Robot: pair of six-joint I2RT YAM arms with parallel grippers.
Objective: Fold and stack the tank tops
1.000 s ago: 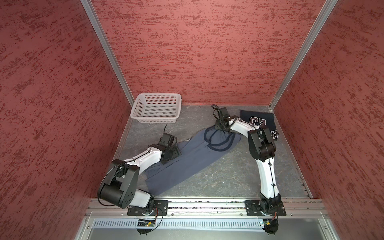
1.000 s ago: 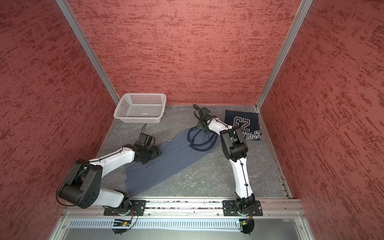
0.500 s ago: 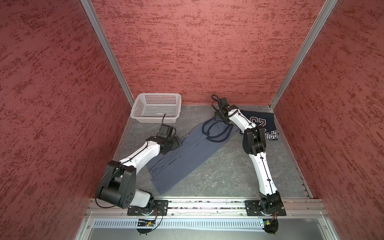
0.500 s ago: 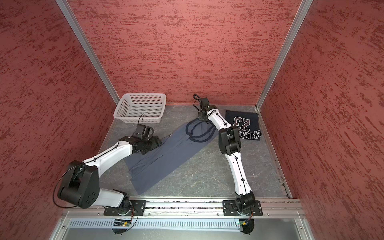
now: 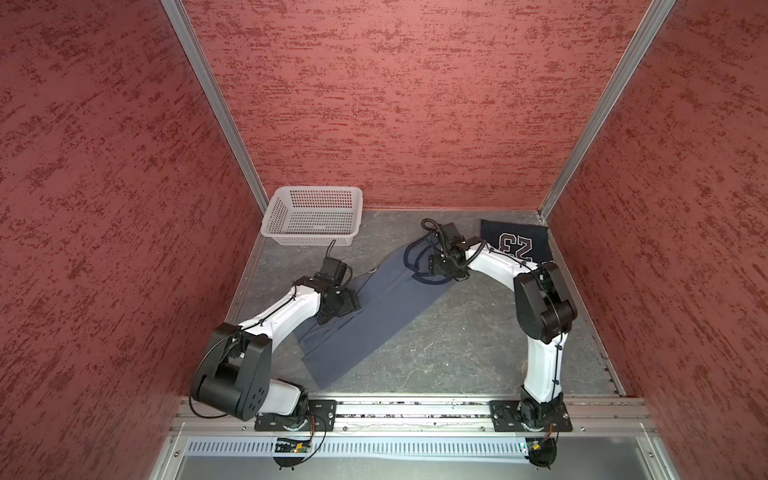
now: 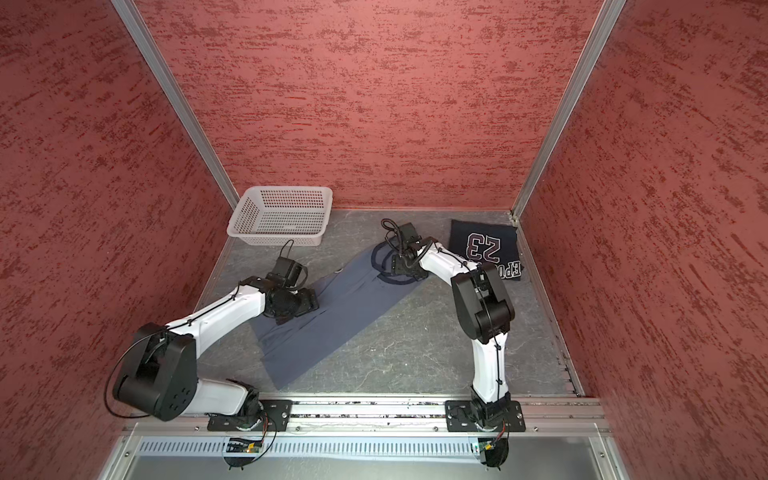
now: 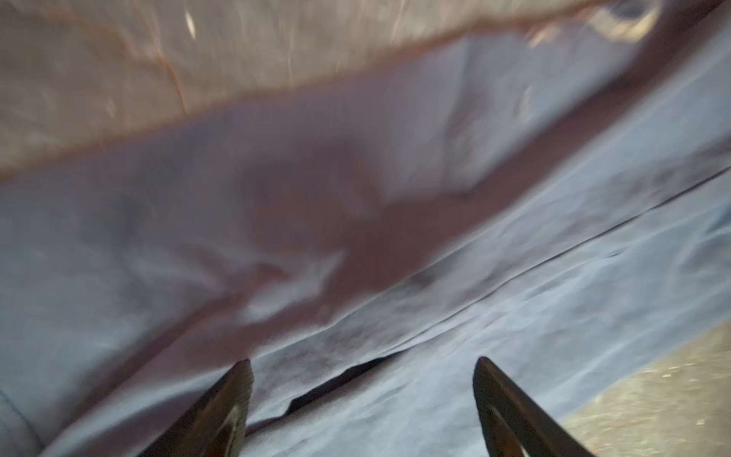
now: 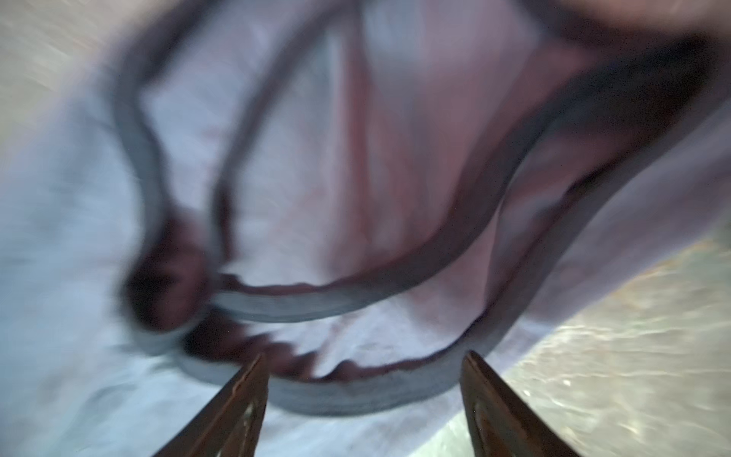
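Nearest to me, an aluminium rail [image 5: 407, 409] is running along the front edge of a grey stone-patterned tabletop [image 5: 457, 340], carrying the bases of two white-and-black robot arms.

Just beyond it, a slate grey-blue sleeveless cloth tank top [image 5: 374, 320] is lying flat on the table, folded lengthwise into a long strip. It is slanting from its hem at the near left up to its dark-trimmed neck and armholes at the far middle.

The left arm [image 5: 286, 316] is reaching in over the strip's left edge, about halfway along. The left gripper [image 7: 362, 366] is pointing down at wrinkled grey-blue cloth, its fingers spread wide and grasping nothing.

Farther back, the right arm [image 5: 494, 266] is bending across to the strip's far end. The right gripper [image 8: 364, 356] is hanging over the dark trim loops, its fingers likewise released, with nothing between them.

In the far right corner, a dark navy folded tank top [image 5: 515, 245] with a maroon-and-white "23" print is lying flat, apart from the grey-blue one.

In the far left corner, a white perforated plastic basket [image 5: 307, 239] is sitting against the textured red walls [image 5: 395, 104].
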